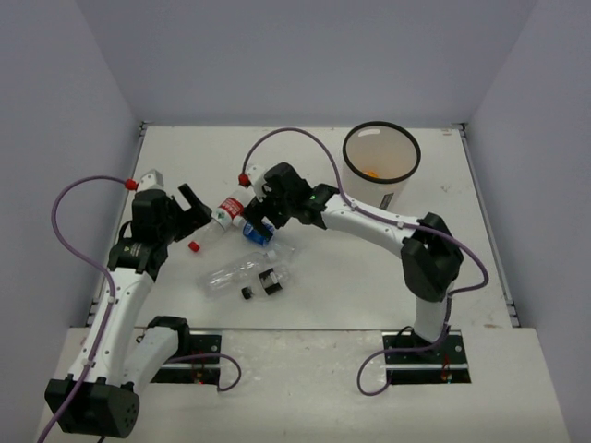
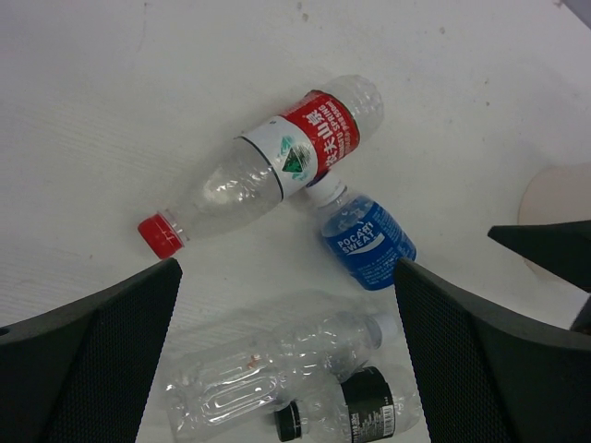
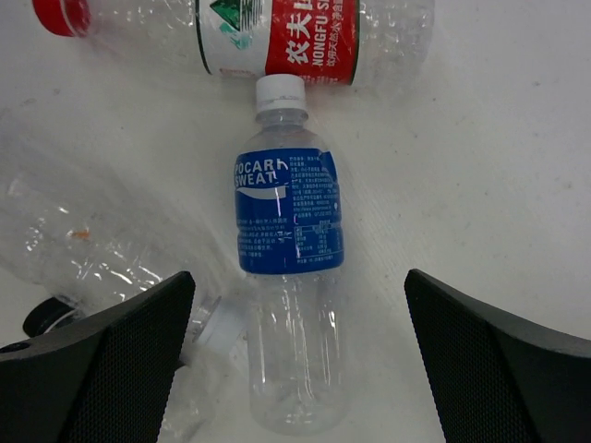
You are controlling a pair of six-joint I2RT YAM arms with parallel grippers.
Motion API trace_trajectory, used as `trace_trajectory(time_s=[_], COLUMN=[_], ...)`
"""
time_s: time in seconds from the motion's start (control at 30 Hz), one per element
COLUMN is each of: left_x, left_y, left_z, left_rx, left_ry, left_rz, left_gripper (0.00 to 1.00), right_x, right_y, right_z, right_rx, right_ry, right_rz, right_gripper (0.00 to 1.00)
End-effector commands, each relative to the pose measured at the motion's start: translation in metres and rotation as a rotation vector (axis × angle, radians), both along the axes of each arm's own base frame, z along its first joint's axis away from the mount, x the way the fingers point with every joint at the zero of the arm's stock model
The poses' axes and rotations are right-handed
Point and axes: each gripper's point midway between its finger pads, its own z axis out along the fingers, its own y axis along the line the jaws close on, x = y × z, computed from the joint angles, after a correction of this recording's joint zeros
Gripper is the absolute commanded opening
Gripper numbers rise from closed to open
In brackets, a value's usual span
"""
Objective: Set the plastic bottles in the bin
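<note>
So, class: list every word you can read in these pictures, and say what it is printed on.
"POCARI SWEAT": blue-labelled bottle.
"农夫山泉" and "NONGFU S", cut off: red-labelled bottle.
Small print on both, and the label of the black-labelled bottle: too small to read.

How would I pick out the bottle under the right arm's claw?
From the white bin at the far right, look left to the cluster of bottles. The blue-labelled bottle lies below the right claw, white cap pointing at the red-labelled bottle. No neighbour has blue.
</note>
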Motion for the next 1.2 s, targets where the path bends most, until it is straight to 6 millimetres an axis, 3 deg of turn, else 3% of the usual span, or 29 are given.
trace_trajectory(time_s=[0.0,0.23,0.4,0.53,0.63,0.73,0.87,1.13,1.17], left_x=[-0.003,-0.002,-0.003,-0.003,-0.005,-0.005,-0.005,-0.003,-0.002], left_y=[0.003,0.004,0.004,0.006,0.008,0.009,0.009,0.008,0.008], left_z=[-0.012,-0.02,-0.021,-0.02,-0.018,-0.016,-0.014,-0.017,-0.016], left_rx=[-0.007,0.002,0.005,0.01,0.016,0.018,0.018,0.021,0.022], left_ry=[0.037,0.066,0.07,0.07,0.061,0.052,0.043,0.054,0.051], left_rz=[0.024,0.024,0.024,0.031,0.044,0.046,0.046,0.034,0.033], left_gripper=[1.0,1.0,1.0,1.0,1.0,1.0,1.0,1.0,1.0], right_x=[0.007,0.016,0.011,0.008,0.005,0.005,0.01,0.013,0.012], right_y=[0.026,0.031,0.031,0.03,0.027,0.025,0.013,-0.023,-0.031], right_z=[-0.008,-0.06,-0.082,-0.091,-0.088,-0.069,-0.038,0.079,0.103], right_rx=[0.023,-0.031,-0.047,-0.05,-0.047,-0.024,-0.005,0.131,0.163], right_ry=[0.011,0.07,0.117,0.124,0.125,0.097,0.027,-0.173,-0.214], right_rz=[0.029,-0.022,-0.025,-0.012,-0.015,-0.017,-0.064,-0.183,-0.207], right_gripper=[0.99,0.99,0.91,0.71,0.48,0.38,0.36,0.31,0.3])
